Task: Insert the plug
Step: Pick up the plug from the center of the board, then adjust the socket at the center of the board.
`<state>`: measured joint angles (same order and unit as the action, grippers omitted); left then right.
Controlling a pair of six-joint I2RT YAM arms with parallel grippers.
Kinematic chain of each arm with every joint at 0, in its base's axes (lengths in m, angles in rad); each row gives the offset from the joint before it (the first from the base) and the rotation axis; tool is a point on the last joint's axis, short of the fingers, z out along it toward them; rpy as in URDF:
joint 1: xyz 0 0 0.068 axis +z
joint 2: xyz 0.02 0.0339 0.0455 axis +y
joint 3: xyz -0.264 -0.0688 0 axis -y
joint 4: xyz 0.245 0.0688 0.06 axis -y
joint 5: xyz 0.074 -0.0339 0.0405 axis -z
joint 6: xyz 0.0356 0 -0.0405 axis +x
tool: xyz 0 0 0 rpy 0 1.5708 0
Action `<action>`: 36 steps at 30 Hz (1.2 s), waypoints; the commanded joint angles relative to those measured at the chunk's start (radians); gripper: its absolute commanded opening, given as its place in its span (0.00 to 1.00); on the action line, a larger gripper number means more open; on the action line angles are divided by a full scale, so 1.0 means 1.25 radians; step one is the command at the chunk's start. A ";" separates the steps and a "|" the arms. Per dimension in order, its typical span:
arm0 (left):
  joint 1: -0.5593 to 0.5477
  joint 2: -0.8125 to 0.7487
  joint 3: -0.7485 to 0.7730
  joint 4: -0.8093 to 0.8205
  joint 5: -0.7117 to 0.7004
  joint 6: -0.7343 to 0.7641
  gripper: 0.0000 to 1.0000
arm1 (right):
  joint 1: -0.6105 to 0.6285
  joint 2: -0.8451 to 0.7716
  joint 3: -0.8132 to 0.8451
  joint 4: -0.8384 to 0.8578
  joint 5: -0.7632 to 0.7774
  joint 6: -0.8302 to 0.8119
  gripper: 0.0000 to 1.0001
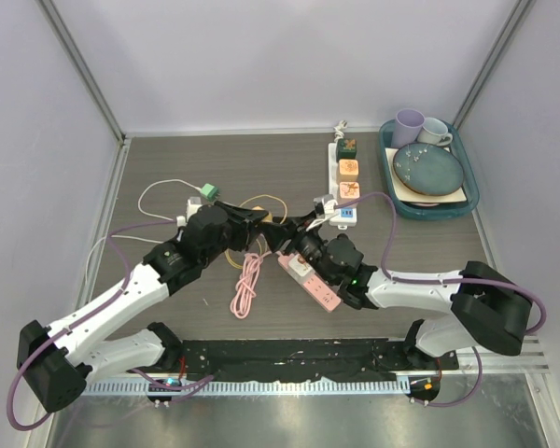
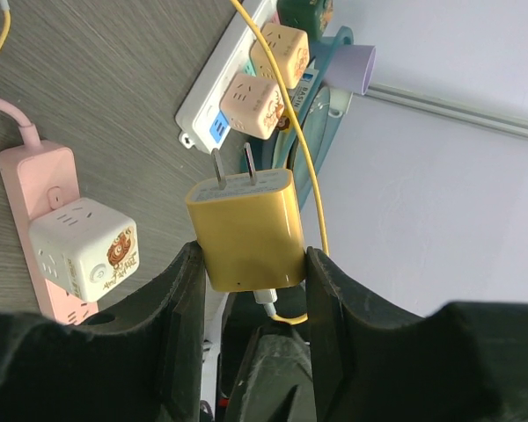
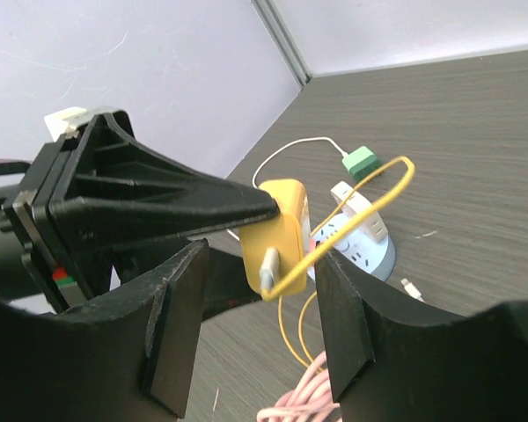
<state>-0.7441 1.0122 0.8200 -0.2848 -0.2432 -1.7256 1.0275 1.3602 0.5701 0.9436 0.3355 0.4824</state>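
Nearest the arm bases, a pink coiled cable (image 1: 246, 285) lies on the dark wood-grain table (image 1: 168, 168) beside a long pink power strip (image 2: 31, 202), which carries a white cube adapter (image 2: 84, 251). Just past that strip's far end the two arms meet. The left gripper (image 2: 253, 253) is clamped on the sides of a yellow rectangular charger plug (image 2: 246, 229), held off the table, not in any socket, its two metal prongs pointing away from the claw. A thin yellow cable (image 2: 304, 158) loops from its back end. The right gripper (image 3: 260, 259) straddles the same plug with its jaws parted, a gap showing on each side. Farther on lies a white power strip (image 2: 198, 119) loaded with cube adapters. At the far right, a teal tray (image 1: 471, 201) holds a blue-grey plate (image 1: 427, 170) and a lilac cup (image 1: 408, 126).
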 commanded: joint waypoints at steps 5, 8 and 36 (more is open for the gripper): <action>-0.009 -0.008 0.005 0.051 -0.018 -0.012 0.20 | 0.001 0.060 0.083 0.053 0.013 -0.036 0.53; -0.010 -0.013 0.002 0.051 -0.023 -0.012 0.20 | 0.001 0.067 0.086 0.044 0.010 -0.037 0.52; -0.009 -0.103 0.090 -0.187 -0.340 0.552 1.00 | -0.214 -0.185 0.176 -0.640 -0.063 -0.150 0.01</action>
<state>-0.7532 0.8856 0.8658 -0.4599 -0.5476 -1.3182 0.8577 1.2064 0.7261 0.4149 0.3069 0.3130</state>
